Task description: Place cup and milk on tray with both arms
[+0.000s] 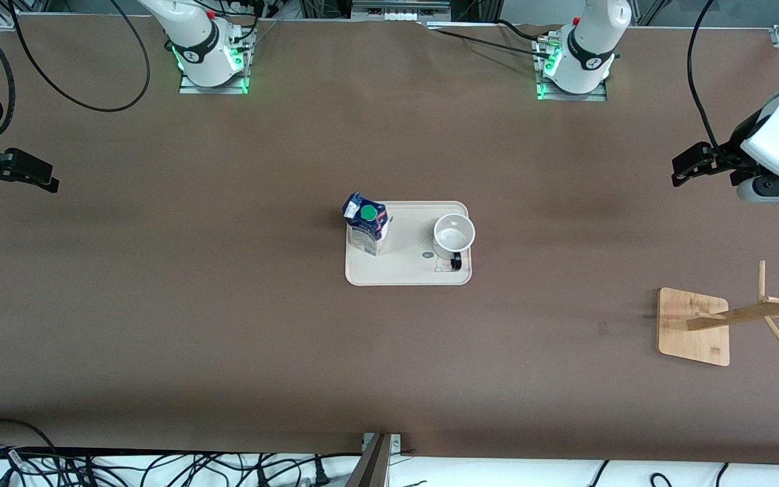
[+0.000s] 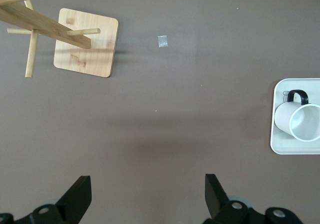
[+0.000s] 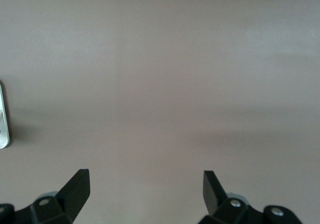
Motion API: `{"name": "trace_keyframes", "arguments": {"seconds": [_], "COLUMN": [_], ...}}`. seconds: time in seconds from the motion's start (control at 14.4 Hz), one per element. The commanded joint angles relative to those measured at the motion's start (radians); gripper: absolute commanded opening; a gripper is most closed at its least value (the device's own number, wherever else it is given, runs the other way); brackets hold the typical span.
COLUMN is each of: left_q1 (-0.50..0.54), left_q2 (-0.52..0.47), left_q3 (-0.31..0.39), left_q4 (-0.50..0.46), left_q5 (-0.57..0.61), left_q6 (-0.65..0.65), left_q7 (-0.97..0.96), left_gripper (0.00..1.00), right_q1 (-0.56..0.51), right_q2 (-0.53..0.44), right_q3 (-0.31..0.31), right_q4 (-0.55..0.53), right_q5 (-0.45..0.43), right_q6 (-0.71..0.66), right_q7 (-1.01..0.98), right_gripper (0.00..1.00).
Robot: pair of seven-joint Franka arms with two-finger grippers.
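Observation:
The cream tray lies at the table's middle. The milk carton stands upright on the tray's end toward the right arm. The white cup stands upright on the tray's end toward the left arm, its black handle toward the front camera. My left gripper is open and empty over bare table at the left arm's end. In the left wrist view it is well apart from the cup and the tray. My right gripper is open and empty over bare table at the right arm's end; its wrist view shows only a sliver of the tray.
A wooden rack with pegs stands on a square wooden base near the left arm's end, nearer the front camera than the left gripper; it also shows in the left wrist view. A small tape mark lies on the brown table.

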Motion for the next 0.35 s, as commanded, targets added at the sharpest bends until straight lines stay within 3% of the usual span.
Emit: {"name": "trace_keyframes", "arguments": {"seconds": [0.0, 0.28], "left_q1": [0.015, 0.015], "left_q2": [-0.014, -0.014], "left_q3": [-0.011, -0.011], "left_q4": [-0.003, -0.001], "left_q5": [0.005, 0.001], "left_q6": [0.005, 0.005], "left_q7": [-0.009, -0.009], "left_gripper": [1.0, 1.0], "right_q1": [0.002, 0.002], "right_q2": [-0.024, -0.024], "right_q3": [-0.006, -0.007], "right_q4": [-0.024, -0.024], "right_q5": [0.006, 0.006], "right_q6": [-0.002, -0.002], "right_q7": [-0.021, -0.045], "right_gripper": [1.0, 1.0]}}
